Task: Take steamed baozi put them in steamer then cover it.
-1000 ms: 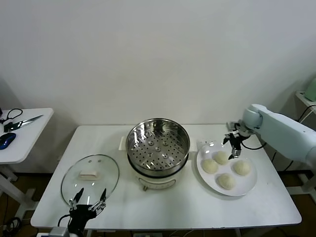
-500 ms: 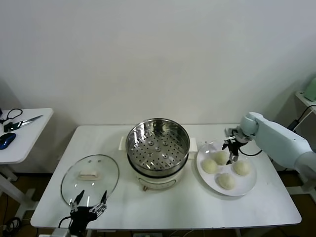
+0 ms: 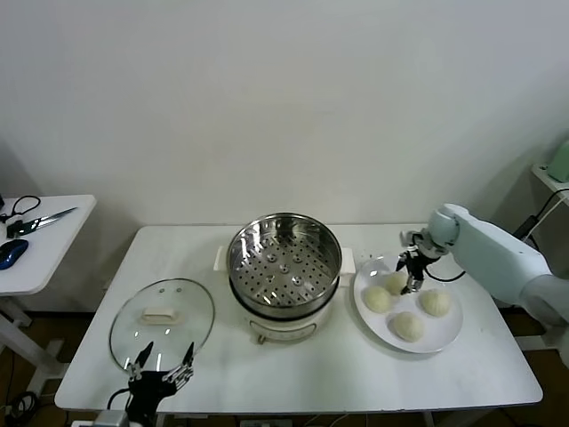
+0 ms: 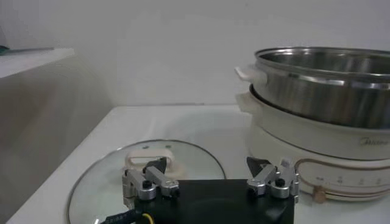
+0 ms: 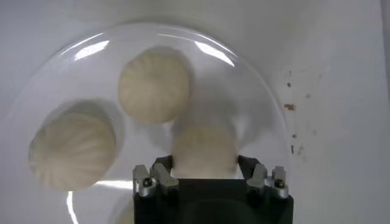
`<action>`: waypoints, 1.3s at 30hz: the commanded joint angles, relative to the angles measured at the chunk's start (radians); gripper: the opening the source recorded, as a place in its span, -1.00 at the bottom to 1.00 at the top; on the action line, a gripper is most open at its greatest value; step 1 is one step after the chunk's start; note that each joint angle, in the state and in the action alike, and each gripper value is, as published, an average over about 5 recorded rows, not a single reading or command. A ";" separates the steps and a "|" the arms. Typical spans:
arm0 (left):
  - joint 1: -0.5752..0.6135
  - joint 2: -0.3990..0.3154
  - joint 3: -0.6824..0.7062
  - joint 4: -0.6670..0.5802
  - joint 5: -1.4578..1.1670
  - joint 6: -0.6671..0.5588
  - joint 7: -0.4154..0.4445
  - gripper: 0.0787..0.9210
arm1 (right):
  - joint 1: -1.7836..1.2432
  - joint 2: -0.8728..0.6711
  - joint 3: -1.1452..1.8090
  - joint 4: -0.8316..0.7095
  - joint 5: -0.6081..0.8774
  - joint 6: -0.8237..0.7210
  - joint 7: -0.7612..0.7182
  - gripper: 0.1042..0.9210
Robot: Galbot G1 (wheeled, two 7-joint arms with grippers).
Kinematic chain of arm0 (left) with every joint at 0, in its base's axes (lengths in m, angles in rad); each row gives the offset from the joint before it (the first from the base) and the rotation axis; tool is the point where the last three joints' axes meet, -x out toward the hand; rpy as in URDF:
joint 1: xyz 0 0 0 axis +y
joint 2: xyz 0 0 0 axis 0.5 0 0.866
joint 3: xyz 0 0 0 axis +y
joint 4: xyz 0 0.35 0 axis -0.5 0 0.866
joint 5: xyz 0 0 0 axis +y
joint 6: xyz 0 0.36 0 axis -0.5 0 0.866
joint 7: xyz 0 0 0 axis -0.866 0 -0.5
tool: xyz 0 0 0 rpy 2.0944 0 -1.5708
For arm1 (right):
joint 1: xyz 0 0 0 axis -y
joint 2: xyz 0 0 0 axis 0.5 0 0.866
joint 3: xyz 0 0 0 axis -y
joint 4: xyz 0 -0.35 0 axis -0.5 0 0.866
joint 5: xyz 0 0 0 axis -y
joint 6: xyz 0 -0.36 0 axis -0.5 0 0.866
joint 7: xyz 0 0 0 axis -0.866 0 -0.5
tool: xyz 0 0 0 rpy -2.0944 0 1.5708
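Note:
The steamer (image 3: 284, 260), a shiny steel pot with a perforated tray on a white base, stands uncovered at the table's middle; it also shows in the left wrist view (image 4: 323, 79). Several cream-white baozi lie on a white plate (image 3: 451, 340) to its right: (image 3: 378, 300), (image 3: 436, 302), (image 3: 407, 326), and one at the back (image 3: 395, 284). My right gripper (image 3: 411, 274) is low over that back baozi (image 5: 204, 143), open, with a finger close on each side. My left gripper (image 3: 160, 366) is open and empty at the front edge, beside the glass lid (image 3: 162, 322).
The glass lid with its white handle (image 4: 148, 161) lies flat at front left. Three more baozi (image 5: 153, 85), (image 5: 72, 151) lie on the plate (image 5: 244, 91) beyond my right gripper (image 5: 205, 164). A small side table (image 3: 36, 249) with scissors and a mouse stands far left.
My right gripper has moved slightly left and down over the back baozi on the plate. My left arm has hardly moved.

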 commanded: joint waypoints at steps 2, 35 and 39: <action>-0.002 -0.002 0.001 -0.003 0.005 0.003 0.000 0.77 | 0.023 0.004 -0.010 0.001 0.000 0.009 -0.001 0.33; -0.023 -0.012 -0.007 -0.024 0.021 -0.003 -0.002 0.77 | 0.678 0.215 -0.476 0.652 -0.285 0.763 0.259 0.32; -0.014 -0.014 -0.005 -0.030 0.021 -0.004 -0.002 0.77 | 0.506 0.230 -0.395 0.540 -0.383 0.799 0.279 0.30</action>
